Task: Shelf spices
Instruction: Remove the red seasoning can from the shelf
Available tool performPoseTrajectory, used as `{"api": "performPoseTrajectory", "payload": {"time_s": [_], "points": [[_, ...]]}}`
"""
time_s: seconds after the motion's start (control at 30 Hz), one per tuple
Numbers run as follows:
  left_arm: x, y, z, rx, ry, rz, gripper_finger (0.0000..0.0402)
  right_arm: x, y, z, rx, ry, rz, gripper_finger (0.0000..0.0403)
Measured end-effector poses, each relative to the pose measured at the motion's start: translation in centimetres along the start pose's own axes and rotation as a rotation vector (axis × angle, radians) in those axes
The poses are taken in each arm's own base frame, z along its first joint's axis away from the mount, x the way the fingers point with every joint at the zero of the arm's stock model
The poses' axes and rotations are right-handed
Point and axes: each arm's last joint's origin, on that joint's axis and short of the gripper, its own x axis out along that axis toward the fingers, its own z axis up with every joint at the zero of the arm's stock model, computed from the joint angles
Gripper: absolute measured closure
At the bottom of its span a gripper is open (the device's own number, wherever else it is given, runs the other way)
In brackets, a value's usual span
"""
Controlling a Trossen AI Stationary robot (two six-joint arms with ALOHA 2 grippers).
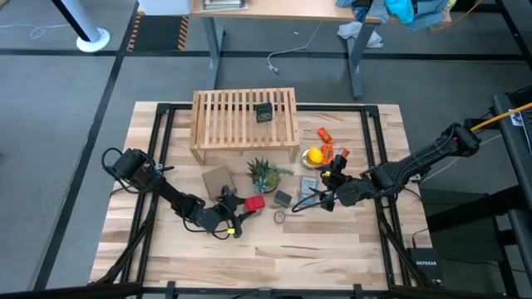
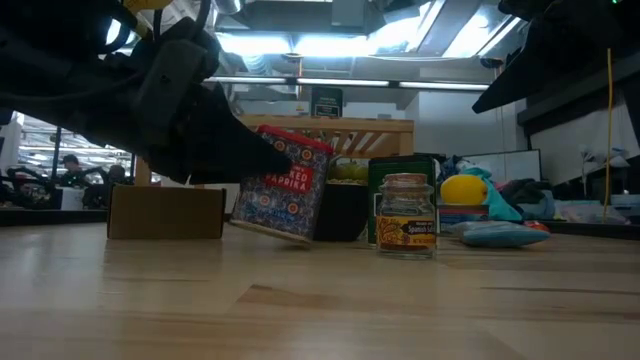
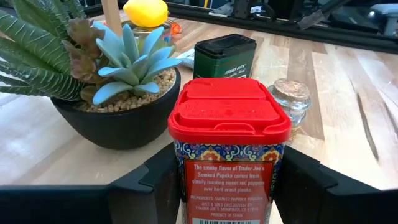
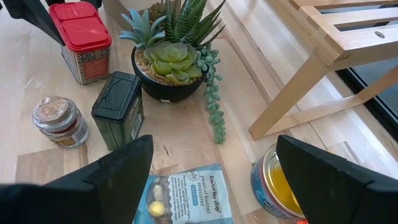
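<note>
Flanking red tin [image 3: 228, 140]: left gripper [image 3: 227, 186].

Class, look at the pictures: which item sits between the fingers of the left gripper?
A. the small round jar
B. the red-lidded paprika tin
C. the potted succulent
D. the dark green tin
B. The left gripper has a finger on each side of the red-lidded paprika tin, which tilts off the table in the low view.

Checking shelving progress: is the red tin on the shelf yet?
No. The red tin tilts off the table between the left pincer's fingers, short of the shelf.
</note>
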Motion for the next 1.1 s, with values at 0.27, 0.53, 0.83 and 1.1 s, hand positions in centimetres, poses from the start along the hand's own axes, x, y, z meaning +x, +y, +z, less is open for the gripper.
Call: {"api": "performPoseTrajectory", "payload": {"time_s": [0.27, 0.53, 0.83, 1.1], "points": [[0.25, 0.26, 0.06, 0.0, 0.001, 0.012, 0.0204, 0.0, 0.0, 0.0, 0.0, 0.0, 0.0, 0.0056], [0.5, 0.54, 0.08, 0.015, 0.006, 0.025, 0.0202, 0.0, 0.0, 0.0, 0.0, 0.0, 0.0, 0.0056], [0.63, 0.7, 0.1, 0.008, 0.008, 0.033, 0.0201, 0.0, 0.0, 0.0, 0.0, 0.0, 0.0, 0.0056], [0.66, 0.73, 0.08, 0.018, 0.011, 0.032, 0.0201, 0.0, -0.01, 0.0, 0.0, 0.0, 0.0, 0.0056]]}}
